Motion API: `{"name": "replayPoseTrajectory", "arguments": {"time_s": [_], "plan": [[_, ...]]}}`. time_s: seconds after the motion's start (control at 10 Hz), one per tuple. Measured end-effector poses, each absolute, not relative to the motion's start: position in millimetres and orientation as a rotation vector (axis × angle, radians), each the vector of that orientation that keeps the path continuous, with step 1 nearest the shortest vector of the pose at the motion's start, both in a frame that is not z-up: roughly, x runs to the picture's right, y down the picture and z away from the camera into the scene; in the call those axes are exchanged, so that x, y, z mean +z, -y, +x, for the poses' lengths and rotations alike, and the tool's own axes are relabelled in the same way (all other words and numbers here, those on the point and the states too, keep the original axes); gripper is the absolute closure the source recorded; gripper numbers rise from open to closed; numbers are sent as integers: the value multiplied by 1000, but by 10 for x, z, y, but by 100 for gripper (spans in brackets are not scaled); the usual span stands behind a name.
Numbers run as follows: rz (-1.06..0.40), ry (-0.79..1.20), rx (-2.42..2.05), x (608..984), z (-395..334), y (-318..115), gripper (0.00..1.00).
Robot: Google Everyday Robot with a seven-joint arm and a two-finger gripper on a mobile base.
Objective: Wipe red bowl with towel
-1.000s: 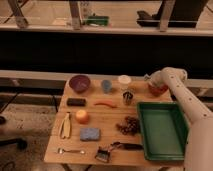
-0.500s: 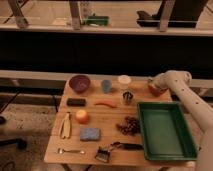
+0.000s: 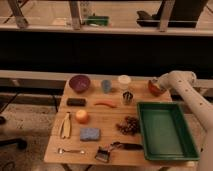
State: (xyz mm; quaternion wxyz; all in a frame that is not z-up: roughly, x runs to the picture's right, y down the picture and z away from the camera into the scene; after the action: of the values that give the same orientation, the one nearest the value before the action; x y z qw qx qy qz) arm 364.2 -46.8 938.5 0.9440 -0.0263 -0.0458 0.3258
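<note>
The red bowl (image 3: 153, 89) is a small orange-red bowl at the back right of the wooden table (image 3: 112, 116), just behind the green tray. My gripper (image 3: 158, 85) is at the end of the white arm (image 3: 186, 86) that reaches in from the right. It sits right over the bowl's right side and hides part of the bowl. I cannot make out a towel at the gripper.
A green tray (image 3: 165, 130) fills the right front. A purple bowl (image 3: 80, 83), blue cup (image 3: 106, 86), white cup (image 3: 124, 81) and metal cup (image 3: 127, 97) stand along the back. A blue sponge (image 3: 90, 134), grapes (image 3: 129, 125), banana (image 3: 66, 125) and brush (image 3: 111, 150) lie nearer the front.
The gripper stays at the red bowl, shifting only slightly. The arm behind it has swung a little. Nothing else on the table has moved.
</note>
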Motion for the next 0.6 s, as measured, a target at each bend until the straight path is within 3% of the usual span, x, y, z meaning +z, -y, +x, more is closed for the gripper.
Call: {"name": "replayPoseTrajectory", "arguments": {"time_s": [0.6], "plan": [[-12,69,648,9530,3738,780,100]]}}
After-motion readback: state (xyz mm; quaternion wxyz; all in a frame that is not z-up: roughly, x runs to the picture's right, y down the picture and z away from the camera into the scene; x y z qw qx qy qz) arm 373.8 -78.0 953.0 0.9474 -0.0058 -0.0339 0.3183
